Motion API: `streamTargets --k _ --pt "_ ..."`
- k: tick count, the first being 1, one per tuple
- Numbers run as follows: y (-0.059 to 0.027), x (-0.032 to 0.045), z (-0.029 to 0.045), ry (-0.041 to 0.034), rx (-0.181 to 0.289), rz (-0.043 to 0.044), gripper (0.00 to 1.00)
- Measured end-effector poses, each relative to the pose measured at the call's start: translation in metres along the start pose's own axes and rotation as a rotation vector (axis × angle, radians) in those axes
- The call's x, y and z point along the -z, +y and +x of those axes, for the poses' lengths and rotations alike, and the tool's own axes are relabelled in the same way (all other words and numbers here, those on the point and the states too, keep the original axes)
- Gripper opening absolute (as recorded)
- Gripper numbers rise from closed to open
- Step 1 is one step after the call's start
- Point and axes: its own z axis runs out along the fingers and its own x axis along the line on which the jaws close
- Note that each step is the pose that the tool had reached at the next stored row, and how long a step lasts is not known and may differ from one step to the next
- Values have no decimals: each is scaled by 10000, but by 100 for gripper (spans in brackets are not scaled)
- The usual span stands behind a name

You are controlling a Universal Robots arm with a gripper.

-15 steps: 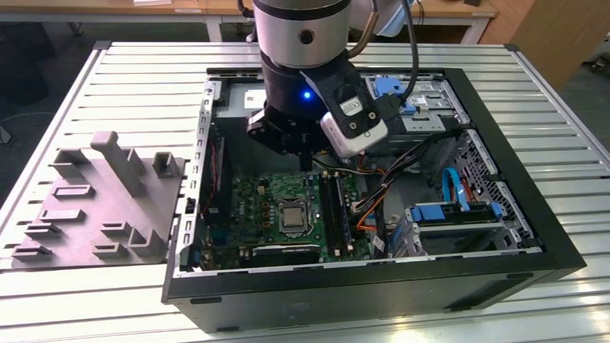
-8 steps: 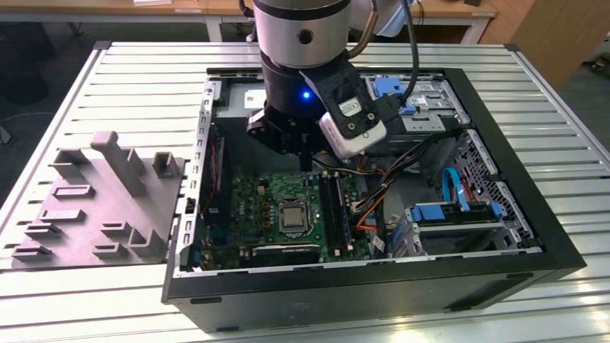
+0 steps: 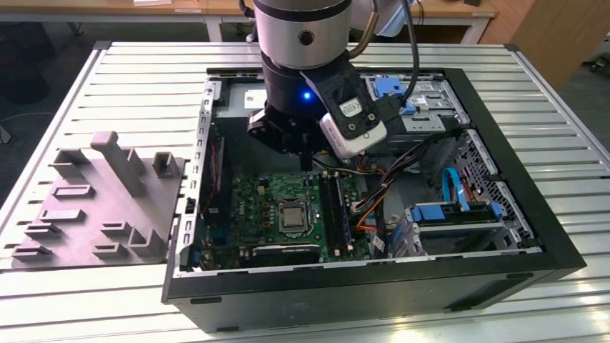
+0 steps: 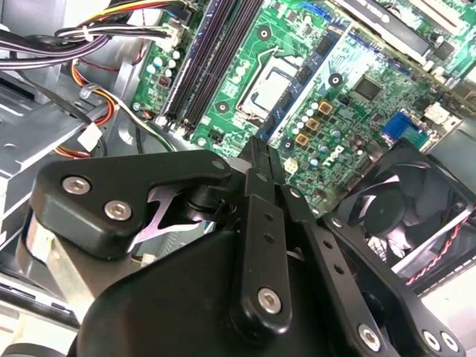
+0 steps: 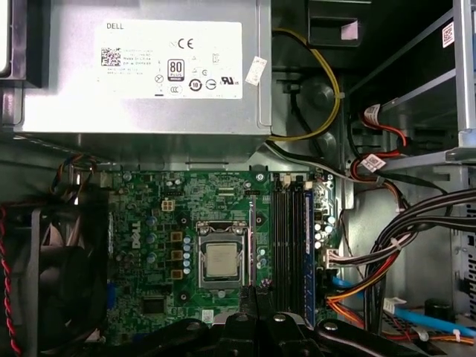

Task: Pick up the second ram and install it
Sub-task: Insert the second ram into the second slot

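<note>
Hovering inside the open computer case (image 3: 333,296) set on the slatted tabletop (image 3: 124,71), above the green motherboard (image 5: 149,223). Gripping, with the claw (image 3: 303,151) pinched shut, a thin strip seen edge-on between the fingertips in the first wrist view, its blue face with black chips showing in the second. Judged to be the second ram (image 4: 259,149), held clear of the board and not yet seated.

Poised to one side of the memory slots (image 5: 291,238), over the flank facing the processor socket (image 5: 222,260). Close beside the slots, but not in line with any of them. Looks parallel to those slots along its long axis, going by the strip's edge running the same way in the first wrist view. Cannot tell its full length, masked by the claw's own links. Cannot tell either how far along the slots the strip sits, nor which slot stands free.

Well away from the slots, outside the case: a grey moulded fixture (image 3: 105,200) on the tabletop.
</note>
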Motion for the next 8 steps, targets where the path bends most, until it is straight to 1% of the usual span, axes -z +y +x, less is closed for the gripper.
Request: streamTargets --k 3,8 --pt "0 -13 -28 3 34 -2 11" --pt "0 -42 -94 7 121 -8 11"
